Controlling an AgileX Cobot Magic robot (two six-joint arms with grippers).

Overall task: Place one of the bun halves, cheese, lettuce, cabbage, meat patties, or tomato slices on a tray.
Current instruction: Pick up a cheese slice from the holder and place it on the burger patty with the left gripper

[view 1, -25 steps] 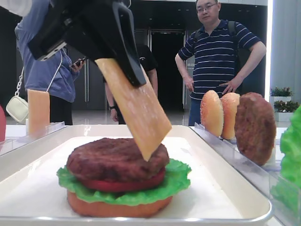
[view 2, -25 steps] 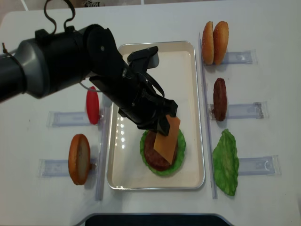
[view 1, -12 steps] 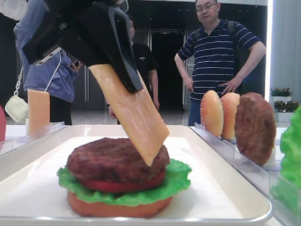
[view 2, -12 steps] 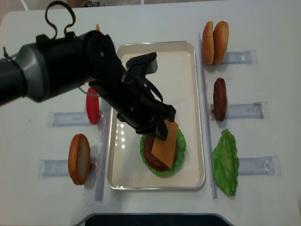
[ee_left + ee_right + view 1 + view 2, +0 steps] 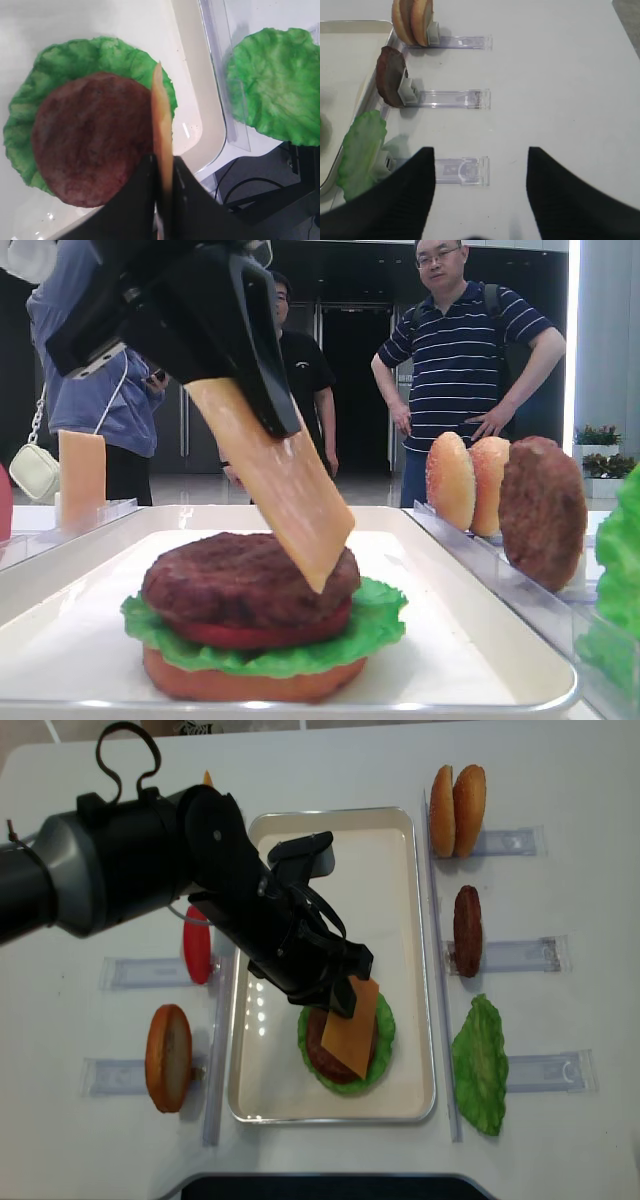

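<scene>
My left gripper (image 5: 340, 988) is shut on the upper edge of the cheese (image 5: 351, 1026), a pale orange square slice that hangs tilted. Its lower corner (image 5: 314, 578) reaches the top of a meat patty (image 5: 230, 580). That patty sits on a stack of tomato, lettuce (image 5: 375, 620) and a bun half on the white tray (image 5: 372, 885). The left wrist view shows the cheese (image 5: 160, 125) edge-on between the shut jaws, over the patty (image 5: 85, 135) and lettuce (image 5: 100, 55). My right gripper (image 5: 480, 150) is open and empty above the white table.
Right of the tray, clear holders carry two bun halves (image 5: 455, 808), a patty (image 5: 467, 930) and a lettuce leaf (image 5: 480, 1065). On the left stand a tomato slice (image 5: 196, 945) and a bun half (image 5: 168, 1058). A clear holder (image 5: 462, 171) lies under the right gripper. People (image 5: 460, 360) stand behind the table.
The left gripper has come down and shifted slightly left with the cheese, bringing its lower corner onto the patty. In the last half second it has hardly moved.
</scene>
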